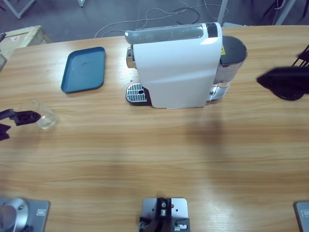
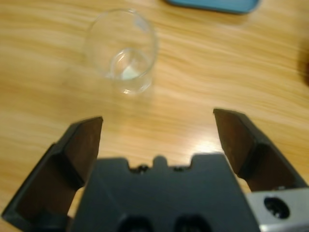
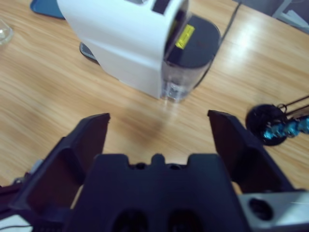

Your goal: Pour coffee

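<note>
Glass tumbler [image 1: 44, 117], small, clear, round, standing upright on long light-wood surface [image 1: 145, 154] near its left edge; no dark liquid showing inside, only a pale glint at the base in left wrist view [image 2: 126, 65]. Coffee not visible anywhere.

Left gripper [image 1: 24, 117] entering from left edge, black, sitting just beside tumbler, apparently not touching. In left wrist view [image 2: 159, 130], jaws standing wide apart, holding nothing, tumbler lying ahead of them and beyond the tips.

Right gripper [image 1: 282, 82] hanging at right edge, well apart from tumbler. In right wrist view [image 3: 157, 130], jaws spread wide, gripping nothing, facing back of machine.

White coffee machine [image 1: 176, 67], boxy, with silver top bar and dark grey water tank [image 1: 231, 50] at its right end, sitting at centre back of surface. Yellow warning label [image 3: 185, 36] showing beside tank. Perforated metal drip grille [image 1: 135, 93] projecting from machine's lower left.

Blue-grey rectangular plastic tray [image 1: 83, 69] lying flat left of machine, near grille, apart from tumbler.

Round black base with thin rods [image 3: 268, 123] standing right of machine in right wrist view.

Cables trailing over grey floor [image 1: 159, 19] behind surface.
</note>
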`<action>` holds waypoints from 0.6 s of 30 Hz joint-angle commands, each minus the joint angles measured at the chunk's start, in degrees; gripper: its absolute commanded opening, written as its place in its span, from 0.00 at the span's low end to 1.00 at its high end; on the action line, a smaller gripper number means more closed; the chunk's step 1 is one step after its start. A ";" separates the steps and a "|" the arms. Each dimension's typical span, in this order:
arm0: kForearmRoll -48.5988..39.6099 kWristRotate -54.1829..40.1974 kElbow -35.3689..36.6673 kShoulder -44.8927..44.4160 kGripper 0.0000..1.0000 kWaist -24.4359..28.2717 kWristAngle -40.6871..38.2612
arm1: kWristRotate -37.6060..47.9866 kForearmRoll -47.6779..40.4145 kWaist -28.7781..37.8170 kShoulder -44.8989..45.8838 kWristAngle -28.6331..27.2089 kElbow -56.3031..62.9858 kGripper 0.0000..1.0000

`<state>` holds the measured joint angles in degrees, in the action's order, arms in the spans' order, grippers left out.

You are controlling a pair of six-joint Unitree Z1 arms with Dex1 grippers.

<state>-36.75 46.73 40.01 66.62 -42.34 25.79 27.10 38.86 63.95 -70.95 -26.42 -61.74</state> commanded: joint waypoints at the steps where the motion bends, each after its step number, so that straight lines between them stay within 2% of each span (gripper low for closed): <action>1: 1.41 6.94 -1.96 10.11 1.00 3.71 5.23 | 1.52 4.58 0.74 5.63 -1.00 2.31 1.00; 11: 5.91 5.38 -1.66 19.45 1.00 4.89 7.76 | 2.01 4.30 0.74 3.74 -1.09 2.94 1.00; 18: 15.54 -3.47 -1.54 24.07 1.00 10.79 8.71 | 2.26 4.51 0.74 3.54 -0.81 3.07 1.00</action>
<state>-29.56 50.27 38.97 84.56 -36.12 32.84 28.60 42.81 64.00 -66.76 -26.44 -59.80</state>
